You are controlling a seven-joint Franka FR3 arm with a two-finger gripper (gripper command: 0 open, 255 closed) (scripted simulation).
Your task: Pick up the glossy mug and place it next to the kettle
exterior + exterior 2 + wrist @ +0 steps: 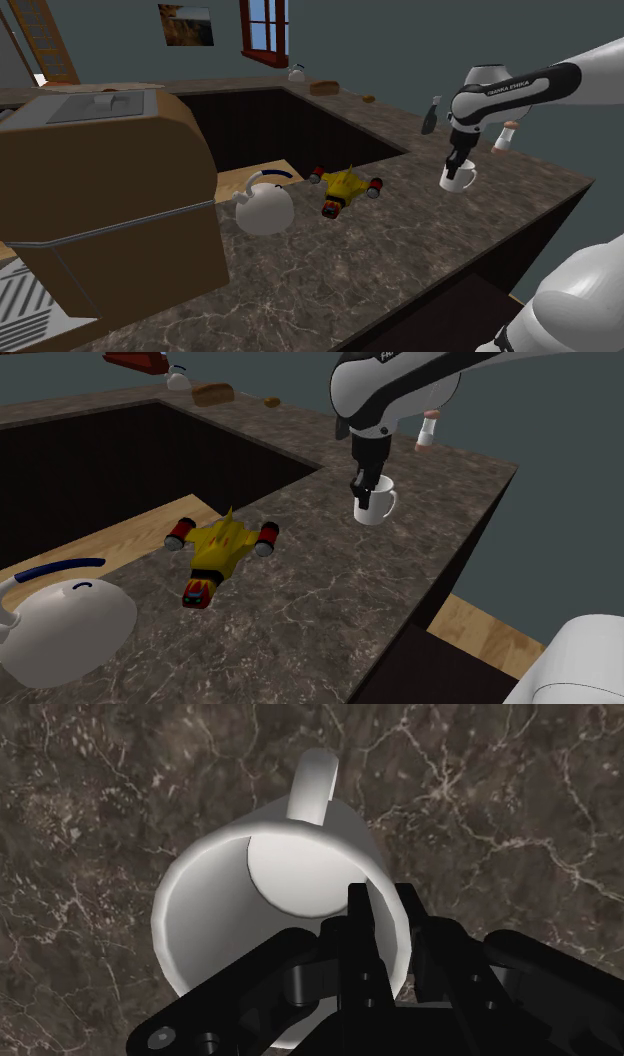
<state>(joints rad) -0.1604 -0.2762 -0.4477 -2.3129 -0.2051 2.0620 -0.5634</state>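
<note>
White and shiny, one mug (458, 180) is clasped by the gripper (457, 163). The two black fingers are closed on the mug's wall at the rim. In the wrist view one finger (357, 929) sits inside the cup and the other outside, and the handle is on the side away from them. The fingertips are in view on either side of the wall. I cannot tell whether the mug's base touches the dark marbled counter (400, 250).

There are two kettles. The near kettle (265, 208) is white with a dark blue handle, and the mug lies well apart from it at three o'clock in the shoulder view. The second exterior view cuts this kettle off at its left and bottom edges. The second kettle (297, 72) is small and far off at twelve o'clock, near one brown loaf (324, 87).

One yellow toy plane (345, 187) with red pods lies between kettle and mug. Two small bottles (507, 135) stand beyond the mug, around twelve o'clock; the arm partly covers them.
</note>
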